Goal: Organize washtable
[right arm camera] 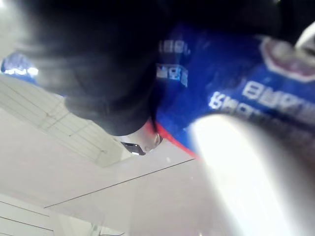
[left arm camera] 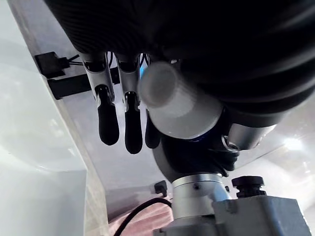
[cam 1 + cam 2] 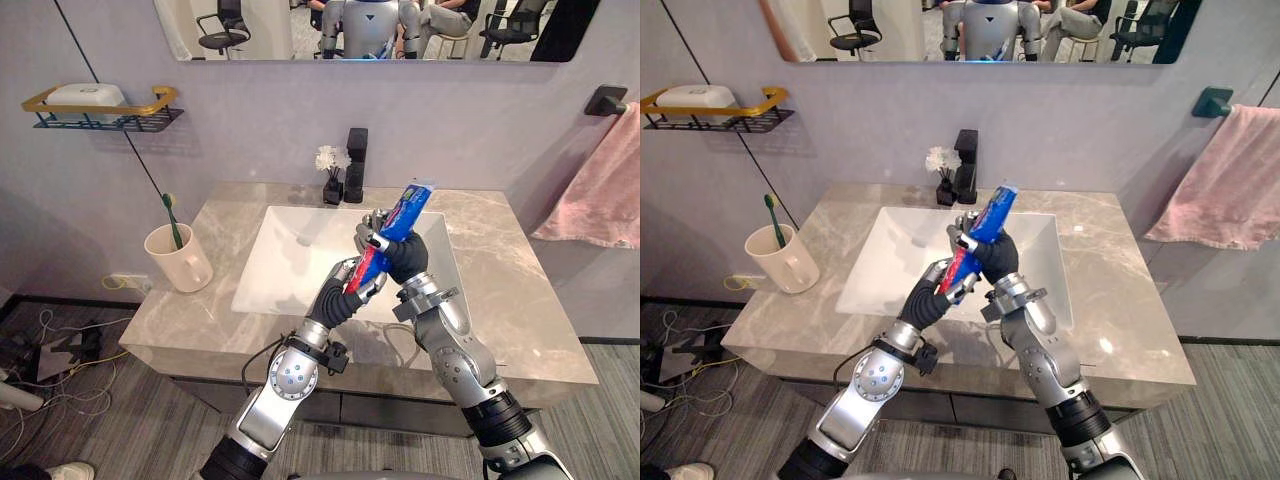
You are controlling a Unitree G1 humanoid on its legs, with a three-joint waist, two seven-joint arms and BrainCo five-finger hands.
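Observation:
A blue and red toothpaste tube (image 3: pixel 405 212) is held tilted above the white sink basin (image 3: pixel 290 260), flat end up toward the faucet. My right hand (image 3: pixel 405 255) is curled round its middle; the blue print shows close up in the right wrist view (image 1: pixel 231 93). My left hand (image 3: pixel 345 295) is opening around the lower red end from below. The tube's white cap (image 2: pixel 172 103) sits beside the left hand's dark-tipped fingers (image 2: pixel 108 123). A cream cup (image 3: pixel 180 262) with a green toothbrush (image 3: pixel 172 215) stands on the marble counter (image 3: pixel 500 270), at its left.
A black faucet (image 3: pixel 356 165) and a small vase of white flowers (image 3: pixel 331 172) stand behind the basin. A wall shelf (image 3: pixel 100 112) with a white box hangs at upper left. A pink towel (image 3: pixel 600 190) hangs at right.

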